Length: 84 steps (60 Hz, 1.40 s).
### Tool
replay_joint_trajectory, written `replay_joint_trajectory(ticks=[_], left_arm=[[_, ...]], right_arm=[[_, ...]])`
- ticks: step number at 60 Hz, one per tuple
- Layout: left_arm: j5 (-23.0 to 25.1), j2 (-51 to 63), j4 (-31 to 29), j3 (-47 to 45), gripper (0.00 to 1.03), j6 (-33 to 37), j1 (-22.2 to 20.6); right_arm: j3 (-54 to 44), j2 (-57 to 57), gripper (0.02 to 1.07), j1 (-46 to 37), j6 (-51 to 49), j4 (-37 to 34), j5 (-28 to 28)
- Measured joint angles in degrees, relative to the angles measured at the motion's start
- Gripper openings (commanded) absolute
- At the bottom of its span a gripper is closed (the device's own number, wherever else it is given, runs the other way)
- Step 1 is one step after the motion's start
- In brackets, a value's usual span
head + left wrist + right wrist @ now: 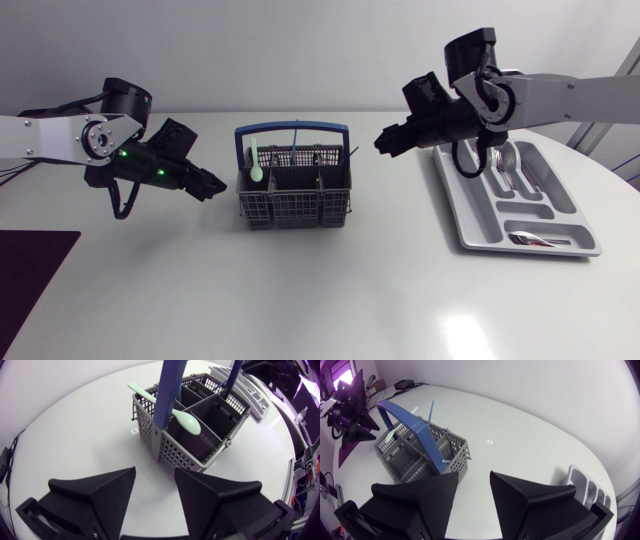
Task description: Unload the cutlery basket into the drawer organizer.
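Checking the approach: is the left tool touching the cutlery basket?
Apart. The head view shows a strip of bare table between the left tool and the cutlery basket.

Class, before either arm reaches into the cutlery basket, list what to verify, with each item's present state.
1. Left gripper open, empty: ok.
2. Right gripper open, empty: ok.
3. Cutlery basket upright, handle raised: ok.
4. Green spoon pokes above the rim, graspable: ok.
5. Drawer organizer has bare compartments: ok.
6. Small items hidden low in the basket: cannot tell.
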Motion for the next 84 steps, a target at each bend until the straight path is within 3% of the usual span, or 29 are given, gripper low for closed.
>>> replay_joint_trajectory(ticks=[24, 33, 73, 81, 84], left_arm=[[0.00, 0.00, 0.76, -0.02, 0.56, 0.02, -0.24], [0.00, 0.00, 0.87, -0.07, 0.56, 0.02, -0.44], [0.00, 0.00, 1.33, -0.98, 0.56, 0.02, -0.44], [0.00, 0.00, 1.70, -1.38, 0.56, 0.02, -0.44], [0.00, 0.00, 1.70, -1.49, 0.56, 0.02, -0.44]], right_arm=[[2.25, 4.04, 0.42, 4.57, 1.44, 0.20, 0.22], [2.93, 5.18, 0.29, 5.18, 1.86, 0.39, 0.61], [4.66, 8.55, 0.29, 5.55, 4.00, 5.22, 2.36], [4.96, 9.68, 0.15, 5.88, 4.22, 5.97, 2.36], [4.96, 9.90, 0.14, 5.97, 4.26, 6.01, 2.38]])
